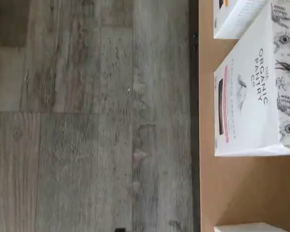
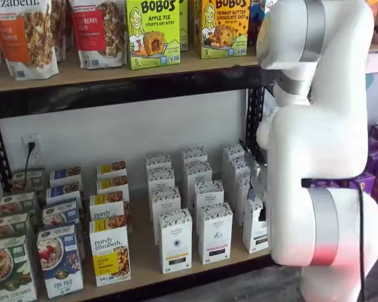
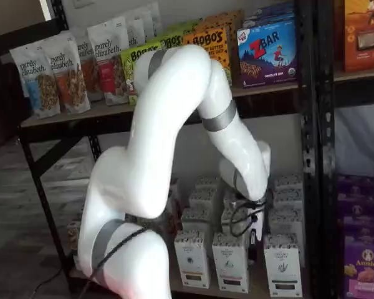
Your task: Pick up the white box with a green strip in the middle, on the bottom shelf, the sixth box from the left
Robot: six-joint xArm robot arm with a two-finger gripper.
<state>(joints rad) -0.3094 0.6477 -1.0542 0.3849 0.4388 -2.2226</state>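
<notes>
The white robot arm (image 2: 321, 157) stands nearest in both shelf views, covering the right end of the long light-tan wooden bottom shelf (image 2: 145, 267). Behind its lower link, the tall slim white box with the thin green stripe (image 2: 254, 229) stands at the front of the right-hand row; in a shelf view it shows in full (image 3: 283, 265). The gripper (image 3: 257, 229) hangs just left of that row, over the like white carton with a pink stripe (image 3: 230, 263); whether its fingers are spread or pressed together cannot be told. Left of that stands the yellow-striped carton (image 2: 175, 241), then granola boxes (image 2: 110, 250). Further back, more white cartons fill the rows. The wrist view shows the pink-striped carton on the tan board beside grey plank flooring (image 1: 87, 121).
</notes>
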